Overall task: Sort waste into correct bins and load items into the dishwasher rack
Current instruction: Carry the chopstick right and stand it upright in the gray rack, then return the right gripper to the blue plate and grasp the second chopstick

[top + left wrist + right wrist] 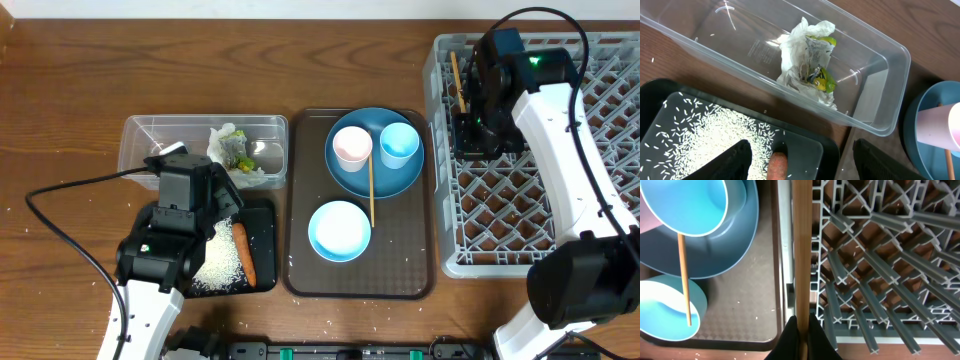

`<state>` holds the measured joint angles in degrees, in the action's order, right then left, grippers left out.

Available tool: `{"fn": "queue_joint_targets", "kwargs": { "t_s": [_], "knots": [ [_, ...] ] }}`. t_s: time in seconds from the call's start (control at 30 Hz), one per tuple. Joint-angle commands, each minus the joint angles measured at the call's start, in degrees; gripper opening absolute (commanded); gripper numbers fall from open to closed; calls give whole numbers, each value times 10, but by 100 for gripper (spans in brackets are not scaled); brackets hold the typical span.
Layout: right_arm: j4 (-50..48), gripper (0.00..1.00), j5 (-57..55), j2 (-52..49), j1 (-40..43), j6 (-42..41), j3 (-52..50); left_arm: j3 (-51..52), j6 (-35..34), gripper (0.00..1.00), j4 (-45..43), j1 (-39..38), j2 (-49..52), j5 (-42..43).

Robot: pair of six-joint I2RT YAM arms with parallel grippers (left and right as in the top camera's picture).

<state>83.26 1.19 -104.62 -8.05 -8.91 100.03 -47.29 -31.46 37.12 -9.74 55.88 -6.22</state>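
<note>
My left gripper stands open over the black tray, its jaws either side of the orange carrot, beside loose rice. Crumpled tissue with green scraps lies in the clear tub. My right gripper is shut on one wooden chopstick, held over the left edge of the grey dishwasher rack. The other chopstick lies across the blue plate and the pale blue bowl. A pinkish cup and a light-blue cup stand on the plate.
The brown serving tray holds the plate and the bowl, between the bins and the rack. A black cable loops over the table at the left. Stray rice grains dot the wood near the left edge.
</note>
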Motion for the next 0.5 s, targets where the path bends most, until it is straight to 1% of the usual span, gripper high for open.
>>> {"fn": "queue_joint_targets", "kwargs": {
  "t_s": [0.0, 0.33, 0.47],
  "knots": [
    [-6, 1, -12, 1, 6, 8, -3, -6, 4, 68, 1, 3, -2, -9],
    [-82, 1, -12, 1, 7, 8, -89, -6, 4, 68, 1, 3, -2, -9],
    [-97, 1, -13, 1, 7, 8, -112, -6, 4, 68, 1, 3, -2, -9]
  ]
}}
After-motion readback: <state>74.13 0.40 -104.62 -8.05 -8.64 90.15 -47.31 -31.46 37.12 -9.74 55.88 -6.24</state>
